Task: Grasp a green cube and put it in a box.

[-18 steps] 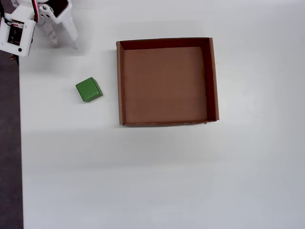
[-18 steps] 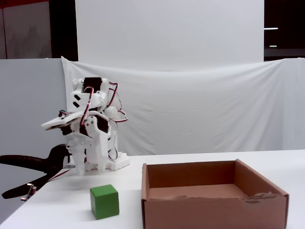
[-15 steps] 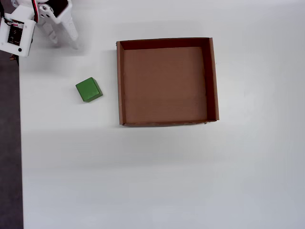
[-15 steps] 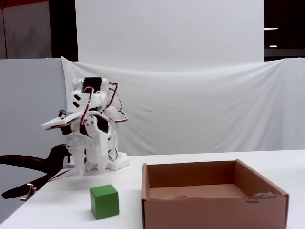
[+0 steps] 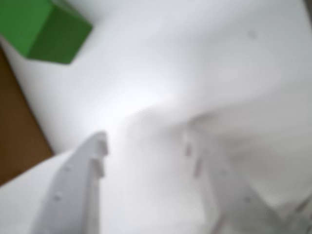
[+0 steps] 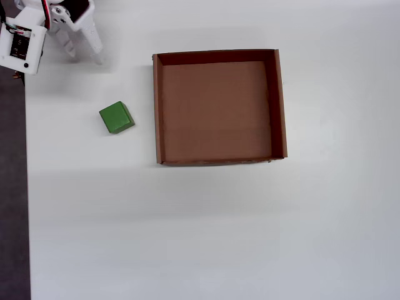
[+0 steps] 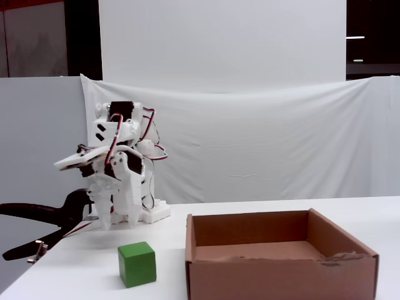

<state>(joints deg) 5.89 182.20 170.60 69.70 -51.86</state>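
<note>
Nothing is done yet: the gripper point(image 7: 120, 224) hangs open and empty above the table point(image 6: 187, 237), the green cube point(image 6: 116, 117) sits a little way off from it, untouched, and the box point(image 6: 157, 106) farther off holds nothing.

Wrist view is badly blurred: the gripper point(image 5: 146, 146) fingers are smeared white shapes, their tips indistinct. The green cube point(image 5: 41, 29) is clipped by the top-left corner. Overhead, the arm point(image 6: 50, 28), up-left of the cube, is cut off by the top edge.
</note>
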